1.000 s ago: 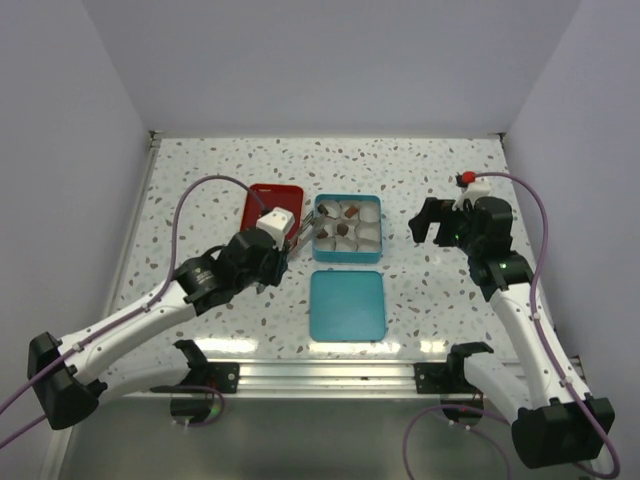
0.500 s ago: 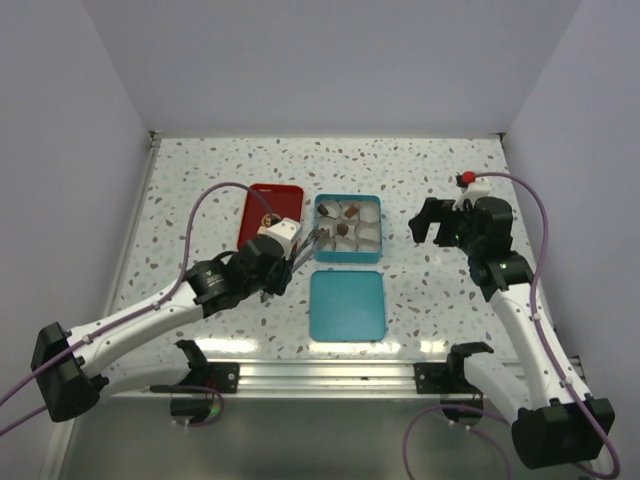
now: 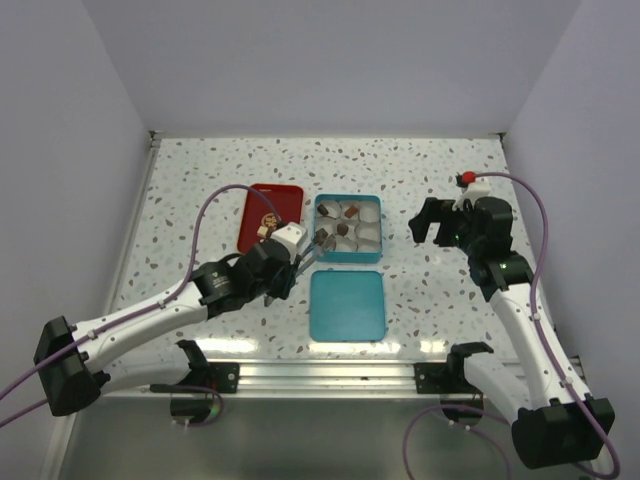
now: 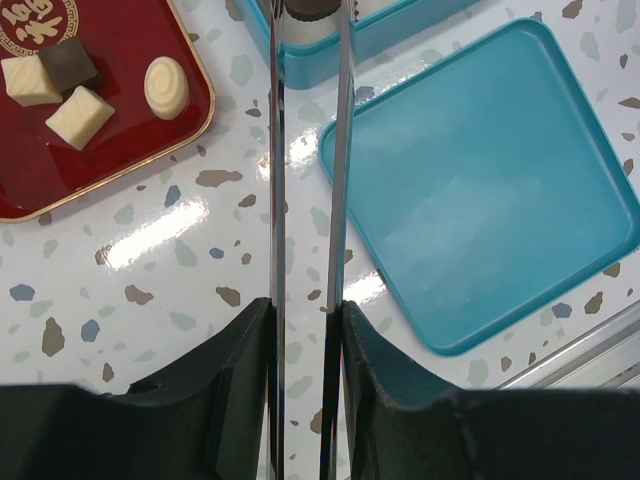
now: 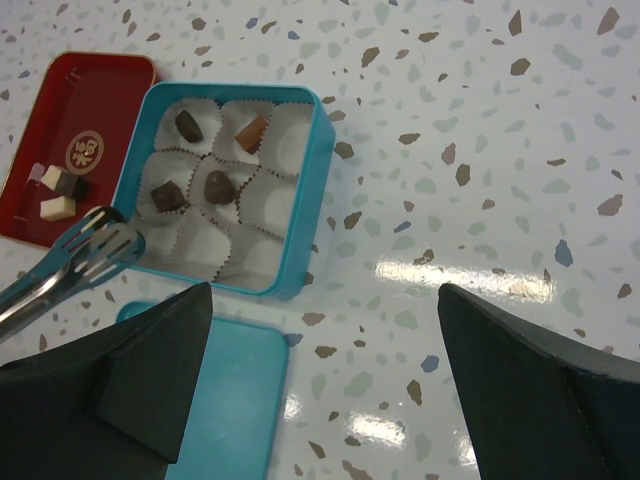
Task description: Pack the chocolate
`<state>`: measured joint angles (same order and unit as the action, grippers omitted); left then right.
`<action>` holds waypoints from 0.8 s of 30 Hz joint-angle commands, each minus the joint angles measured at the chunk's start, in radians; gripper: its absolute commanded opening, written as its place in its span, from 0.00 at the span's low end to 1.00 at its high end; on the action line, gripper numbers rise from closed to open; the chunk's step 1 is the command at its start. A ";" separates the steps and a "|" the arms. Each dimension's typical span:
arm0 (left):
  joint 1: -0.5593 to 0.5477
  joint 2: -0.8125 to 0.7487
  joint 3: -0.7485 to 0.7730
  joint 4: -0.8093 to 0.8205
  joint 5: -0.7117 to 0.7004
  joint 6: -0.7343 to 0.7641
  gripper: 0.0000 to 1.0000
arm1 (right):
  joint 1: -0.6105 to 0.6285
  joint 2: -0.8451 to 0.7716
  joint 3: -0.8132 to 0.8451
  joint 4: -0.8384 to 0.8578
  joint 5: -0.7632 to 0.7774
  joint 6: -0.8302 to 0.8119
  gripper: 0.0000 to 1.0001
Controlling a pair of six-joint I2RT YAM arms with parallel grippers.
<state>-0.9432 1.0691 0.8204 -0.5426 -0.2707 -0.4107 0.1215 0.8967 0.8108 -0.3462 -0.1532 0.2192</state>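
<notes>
Tongs (image 4: 308,180) sit clamped between the black fingers of the left gripper (image 4: 305,318), whose jaws press on the two metal blades and hold them nearly parallel. Far ahead of those jaws, at the blade tips, a dark piece of chocolate (image 4: 310,6) appears to be pinched just over the near wall of the teal tin (image 5: 306,200), though the wrist view cuts it off at the frame edge. Ahead and to the left of the jaws lies the red tray (image 4: 110,140), carrying four more pieces, three cream and one dark. To the right of the jaws the teal lid (image 4: 480,190) lies flat on the speckled table (image 4: 170,260). The right gripper (image 5: 325,295) hangs with its jaws spread wide and nothing between them. Ahead of them and to the left, the tin holds four brown pieces in its white paper cups (image 5: 265,225), well apart from those jaws.
</notes>
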 commanded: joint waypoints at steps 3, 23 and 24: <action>-0.006 -0.001 0.020 0.004 -0.045 -0.027 0.33 | -0.002 -0.005 0.007 0.013 -0.019 -0.004 0.99; -0.011 -0.006 0.022 0.004 -0.087 -0.037 0.40 | -0.002 -0.004 0.008 0.010 -0.020 -0.006 0.99; -0.011 -0.008 0.025 0.003 -0.099 -0.042 0.40 | -0.002 -0.004 0.008 0.010 -0.020 -0.006 0.99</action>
<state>-0.9459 1.0698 0.8204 -0.5476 -0.3183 -0.4213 0.1215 0.8967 0.8108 -0.3462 -0.1532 0.2192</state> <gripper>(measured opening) 0.407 0.986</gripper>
